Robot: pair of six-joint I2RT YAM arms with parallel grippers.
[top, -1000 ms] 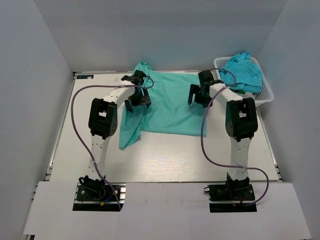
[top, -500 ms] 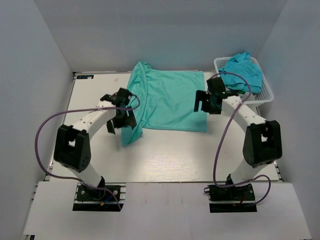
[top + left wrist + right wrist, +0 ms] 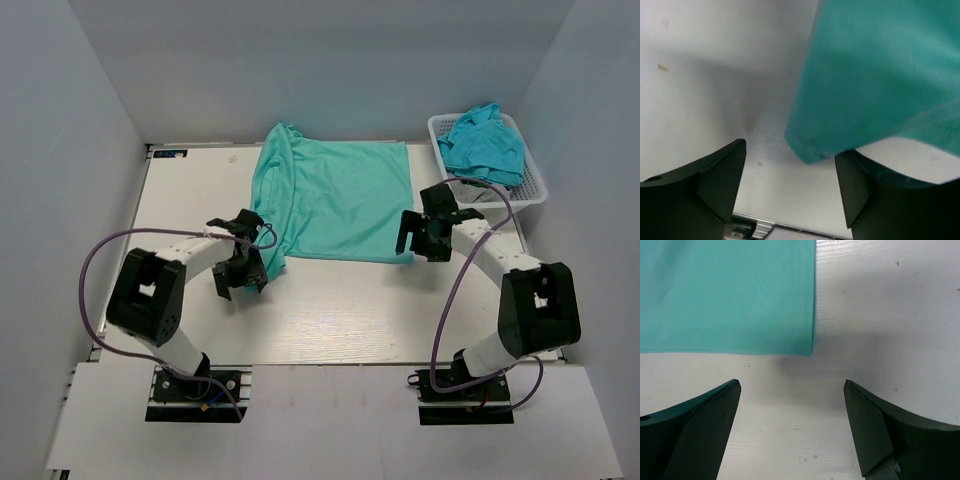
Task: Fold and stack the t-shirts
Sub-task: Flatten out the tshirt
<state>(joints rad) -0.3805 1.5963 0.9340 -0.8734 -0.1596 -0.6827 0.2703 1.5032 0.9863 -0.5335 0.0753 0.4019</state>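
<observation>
Near the left part of the tabletop (image 3: 330,320), the left gripper (image 3: 240,282) hangs low over the white surface, just off the near-left corner of the spread t-shirt (image 3: 340,200). Its jaws stand well apart. In the left wrist view the shirt's rounded corner reaches into the gap between the two black fingers (image 3: 715,175), and neither finger can be seen pressing on it. Cloth partly overlaps the finger on the right of that view, and whether it touches there cannot be told.

The right gripper (image 3: 422,243) sits a little farther in, at the shirt's near-right corner. Its jaws are spread wide and hold nothing. In the right wrist view the square corner, with a stitched hem along its right side, lies just ahead of the fingertips (image 3: 732,390), and bare tabletop fills the gap between them.

The teal-green t-shirt lies flat over the far middle of the tabletop. Its right part is smooth. Its left side is doubled over in a long fold that runs from the far edge down to the narrow near-left corner.

In the far right corner stands a white mesh basket (image 3: 537,190), with a crumpled heap of turquoise t-shirts (image 3: 485,145) inside it.
</observation>
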